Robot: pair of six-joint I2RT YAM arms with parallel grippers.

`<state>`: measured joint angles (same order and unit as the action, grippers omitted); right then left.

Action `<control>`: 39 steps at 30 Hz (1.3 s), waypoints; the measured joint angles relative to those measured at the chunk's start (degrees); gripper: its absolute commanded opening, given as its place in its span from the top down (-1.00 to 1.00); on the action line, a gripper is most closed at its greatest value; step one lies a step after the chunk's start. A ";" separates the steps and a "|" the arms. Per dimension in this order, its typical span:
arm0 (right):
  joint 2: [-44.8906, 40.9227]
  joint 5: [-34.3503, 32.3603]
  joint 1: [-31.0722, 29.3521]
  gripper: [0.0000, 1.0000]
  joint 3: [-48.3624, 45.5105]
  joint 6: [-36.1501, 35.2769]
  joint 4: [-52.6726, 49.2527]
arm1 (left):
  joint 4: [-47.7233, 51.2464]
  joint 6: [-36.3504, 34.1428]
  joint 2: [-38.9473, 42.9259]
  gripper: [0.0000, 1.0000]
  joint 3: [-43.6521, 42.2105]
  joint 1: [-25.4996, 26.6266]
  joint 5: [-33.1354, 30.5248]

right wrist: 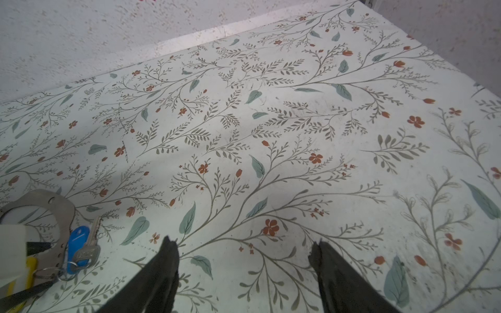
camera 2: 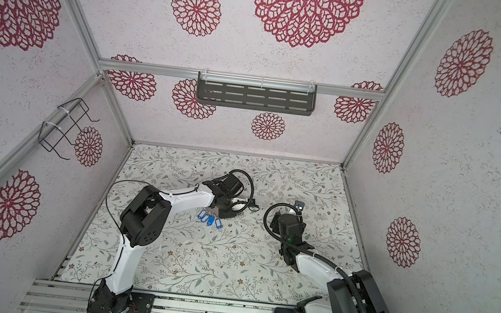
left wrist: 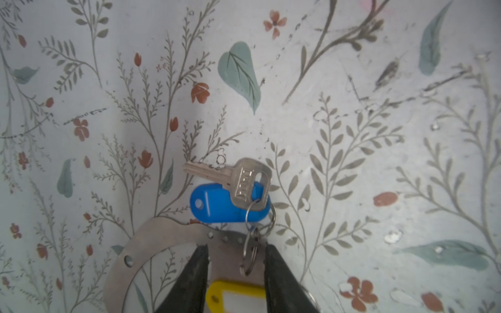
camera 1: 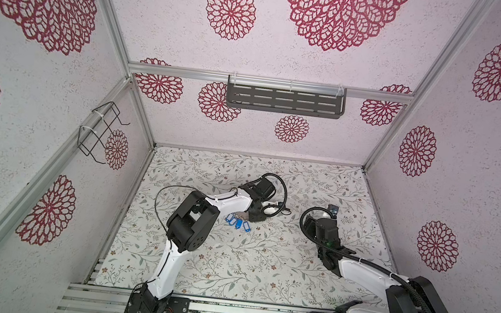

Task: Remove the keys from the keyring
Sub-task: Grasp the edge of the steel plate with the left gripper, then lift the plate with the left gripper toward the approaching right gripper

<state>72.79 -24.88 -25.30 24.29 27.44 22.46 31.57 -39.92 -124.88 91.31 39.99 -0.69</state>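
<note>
the step in hand looks like bracing. the left end effector (left wrist: 236, 246) is narrow, its fingers (left wrist: 199, 271) pinching the band of the keyring (left wrist: 162, 235) at the bottom centre of the left wrist view, flat on the surface (left wrist: 352, 81). a key (left wrist: 241, 178) lies just above the fingers, partly on its blue tag (left wrist: 214, 203). a split ring (left wrist: 245, 245) links it down to the band. a yellow tag (left wrist: 235, 296) shows between the fingers at the bottom edge. in both top views more blue-tagged keys (camera 1: 236, 223) (camera 2: 210, 220) fan out at the centre of the frame, beside the left wrist. whether those are on the keyring i cannot tell.

the right end effector (right wrist: 244, 257) is wide and holds nothing, over bare surface, with the keyring at the lower left of its view. the next move, i judge, calls for it to cross to the key, grip the key or its tag, and work the split ring off the band while the left pins the keyring. the ring is thin and may slip.

containers: a slotted shelf (camera 1: 284, 100) at upper centre and a wire basket (camera 1: 101, 130) at the left. nothing shows in either.
</note>
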 measured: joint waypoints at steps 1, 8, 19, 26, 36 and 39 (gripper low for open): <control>0.00 0.00 0.00 -0.62 0.00 0.00 0.00 | 0.00 0.00 -0.02 0.28 0.04 0.04 0.00; 0.00 0.00 0.00 -0.61 0.00 0.00 0.00 | 0.37 -0.61 -0.61 0.65 0.81 0.15 0.07; 0.00 -0.44 0.00 -0.61 0.00 0.00 0.00 | 2.64 0.57 -1.38 1.00 2.75 0.11 0.33; -0.11 -2.40 0.00 -0.61 0.00 -0.35 -0.09 | -5.66 6.19 2.32 1.00 -3.87 -0.35 -5.60; -3.23 -3.63 0.00 -0.53 -0.76 -1.09 -0.04 | -19.50 17.46 16.17 1.00 -14.86 -0.15 -12.17; -4.66 -3.39 0.00 -0.40 -1.99 -1.64 0.04 | -21.05 19.80 17.33 1.00 -15.32 -0.04 -12.61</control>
<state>68.14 -28.27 -25.30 22.31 25.80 22.50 10.52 -20.12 -107.55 75.99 39.94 -13.30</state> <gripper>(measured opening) 0.742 0.047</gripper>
